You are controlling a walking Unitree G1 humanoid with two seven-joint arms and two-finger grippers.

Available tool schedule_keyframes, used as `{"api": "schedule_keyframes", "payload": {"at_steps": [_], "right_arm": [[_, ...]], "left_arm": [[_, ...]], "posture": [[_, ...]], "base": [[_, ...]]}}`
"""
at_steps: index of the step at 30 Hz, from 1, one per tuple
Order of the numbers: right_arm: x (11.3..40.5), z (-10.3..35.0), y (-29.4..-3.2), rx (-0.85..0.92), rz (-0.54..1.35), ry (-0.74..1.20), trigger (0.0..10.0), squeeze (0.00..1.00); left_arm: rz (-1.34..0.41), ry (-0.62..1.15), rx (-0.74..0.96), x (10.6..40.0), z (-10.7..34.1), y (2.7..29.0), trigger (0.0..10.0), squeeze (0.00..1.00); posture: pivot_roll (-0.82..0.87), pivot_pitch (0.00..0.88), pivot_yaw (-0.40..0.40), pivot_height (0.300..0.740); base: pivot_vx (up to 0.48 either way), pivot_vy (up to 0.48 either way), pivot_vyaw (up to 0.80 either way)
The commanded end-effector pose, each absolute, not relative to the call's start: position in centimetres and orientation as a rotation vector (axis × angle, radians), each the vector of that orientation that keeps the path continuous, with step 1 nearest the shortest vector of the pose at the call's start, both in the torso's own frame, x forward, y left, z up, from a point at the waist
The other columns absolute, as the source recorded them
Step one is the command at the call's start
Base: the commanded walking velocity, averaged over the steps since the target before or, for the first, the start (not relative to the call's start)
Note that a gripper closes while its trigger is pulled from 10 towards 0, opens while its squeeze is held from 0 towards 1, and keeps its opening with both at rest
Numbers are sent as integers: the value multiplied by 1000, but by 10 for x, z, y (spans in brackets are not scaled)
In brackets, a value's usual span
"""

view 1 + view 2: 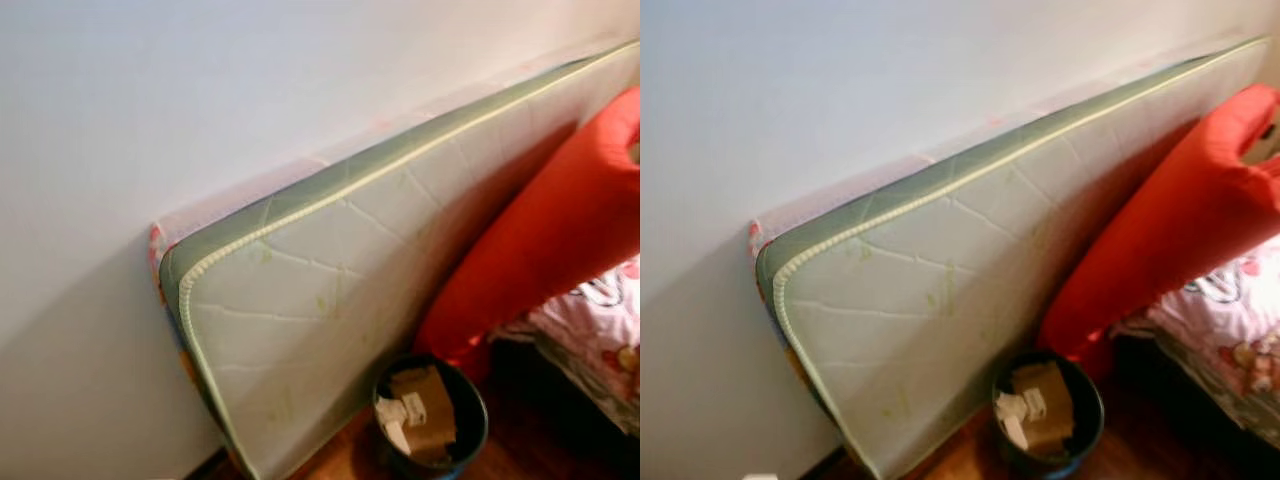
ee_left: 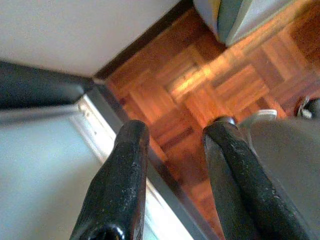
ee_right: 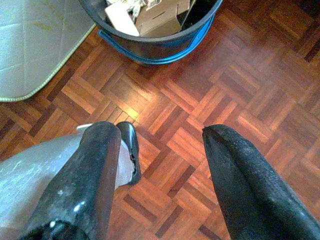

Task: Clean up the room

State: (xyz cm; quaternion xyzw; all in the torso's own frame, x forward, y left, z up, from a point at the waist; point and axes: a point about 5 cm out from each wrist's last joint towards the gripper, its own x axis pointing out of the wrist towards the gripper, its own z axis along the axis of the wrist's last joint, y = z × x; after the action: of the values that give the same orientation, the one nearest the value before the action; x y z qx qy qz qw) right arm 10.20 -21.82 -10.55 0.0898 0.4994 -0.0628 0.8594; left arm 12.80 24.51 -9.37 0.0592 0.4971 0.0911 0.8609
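**Both grippers empty over the floor; bin by the mattress**

While both arms hang low, the right gripper has its two black fingers spread wide with nothing between them. Under it lies reddish parquet floor. Near its left-hand finger in the right wrist view sits a silver limb with a dark shoe-like tip on the floor.

Left gripper: fingers likewise apart, gripping nothing. Below it: the same parquet, a dark baseboard along a white wall, and a pale panel with a metal edge; what that panel belongs to cannot be told.

Further out, a dark round bin stands on the floor, holding cardboard scraps and small white pieces. A blue band runs around its base. The bin sits just beside the lower edge of a pale green quilted mattress, which stands on its long side, leaning against the white wall. A long red cushion leans on the mattress face, its lower end just above the bin. At the right edge, a pink patterned bedspread.
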Motion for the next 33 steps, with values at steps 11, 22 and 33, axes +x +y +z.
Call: {"api": "schedule_keyframes", "payload": {"at_steps": [11, 22, 33], "right_arm": [[106, -104, -217, 179, -157, 1024, 10000, 0], [106, -104, -219, 168, -167, 1028, 10000, 0], [109, -103, -220, 135, -138, 1024, 10000, 0]], "left_arm": [[141, 1081, 186, 120, -96, 245, 10000, 0], [143, 1060, 201, 129, -93, 247, 10000, 0], [146, 1054, 197, 135, -92, 245, 10000, 0]], "posture": [[53, 0, 0, 740], [65, 0, -10, 740], [71, 0, -15, 740]], "base": [[0, -65, 0], [0, -176, -289], [0, -192, 0]]}}
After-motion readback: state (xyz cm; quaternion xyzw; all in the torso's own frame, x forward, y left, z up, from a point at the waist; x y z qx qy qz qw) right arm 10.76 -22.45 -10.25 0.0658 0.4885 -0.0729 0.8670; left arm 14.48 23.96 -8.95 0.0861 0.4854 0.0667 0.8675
